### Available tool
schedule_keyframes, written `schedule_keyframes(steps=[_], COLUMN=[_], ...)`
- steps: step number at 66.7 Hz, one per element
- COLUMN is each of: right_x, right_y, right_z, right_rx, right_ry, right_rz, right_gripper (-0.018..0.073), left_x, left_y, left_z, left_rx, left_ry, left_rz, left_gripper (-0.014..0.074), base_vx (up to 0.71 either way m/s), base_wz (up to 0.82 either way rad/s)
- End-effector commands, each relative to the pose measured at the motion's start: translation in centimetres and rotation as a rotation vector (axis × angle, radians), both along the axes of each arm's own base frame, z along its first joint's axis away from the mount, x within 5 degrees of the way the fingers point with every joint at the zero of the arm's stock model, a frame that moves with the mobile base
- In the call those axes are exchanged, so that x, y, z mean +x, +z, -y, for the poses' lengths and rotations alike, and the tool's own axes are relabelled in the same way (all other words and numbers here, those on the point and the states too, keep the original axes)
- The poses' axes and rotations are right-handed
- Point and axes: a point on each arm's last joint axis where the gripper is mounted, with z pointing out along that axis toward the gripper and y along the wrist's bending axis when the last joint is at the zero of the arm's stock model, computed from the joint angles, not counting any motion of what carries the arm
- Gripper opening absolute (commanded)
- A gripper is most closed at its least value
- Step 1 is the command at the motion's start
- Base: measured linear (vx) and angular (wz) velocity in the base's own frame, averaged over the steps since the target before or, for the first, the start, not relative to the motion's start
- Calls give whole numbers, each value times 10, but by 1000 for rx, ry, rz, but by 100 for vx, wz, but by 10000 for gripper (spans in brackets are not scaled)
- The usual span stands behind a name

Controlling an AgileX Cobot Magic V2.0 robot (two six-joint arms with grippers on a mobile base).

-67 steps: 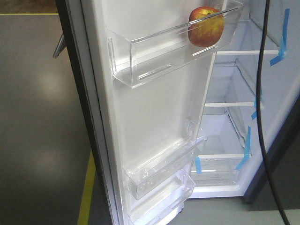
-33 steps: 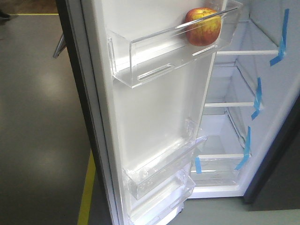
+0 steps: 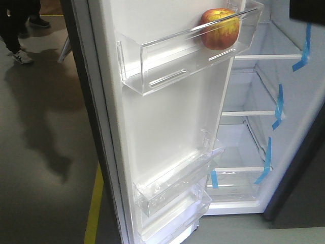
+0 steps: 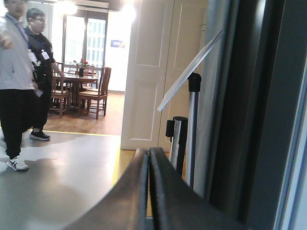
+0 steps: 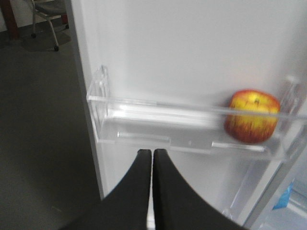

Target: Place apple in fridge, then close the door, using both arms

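A shadow [image 3: 45,132] has arrived; apple [image 3: 220,28] binned in the door [image 3: 167,127], left gripper [image 4: 148,150] and right gripper [image 5: 152,152] close empty, likely for pushing.

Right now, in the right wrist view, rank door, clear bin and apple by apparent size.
Largest to smallest:
1. the door, filling most of the frame
2. the clear bin across it
3. the apple inside that bin
Clear gaps, no ties.

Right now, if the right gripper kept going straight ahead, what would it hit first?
Most likely the front wall of the clear bin on the door, well aside from the apple. The right gripper is shut and aims at the bin's empty part, though depth is hard to judge.
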Motion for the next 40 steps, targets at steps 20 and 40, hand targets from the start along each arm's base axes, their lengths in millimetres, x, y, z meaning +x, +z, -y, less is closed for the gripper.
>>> schedule_keyframes(steps=[20, 40], right_x=[-93, -101], right_y=[-113, -119], right_z=[15, 16], right_rx=[127, 162], right_ry=[-152, -176], right_rz=[85, 95], right_gripper=[-4, -4], left_x=[-6, -11], left_y=[14, 25], left_z=[1, -2], left_rx=[-534, -865], left_ry=[-177, -303], left_rz=[208, 330], left_gripper=[-6, -6], base_vx=[0, 0], base_wz=[0, 0])
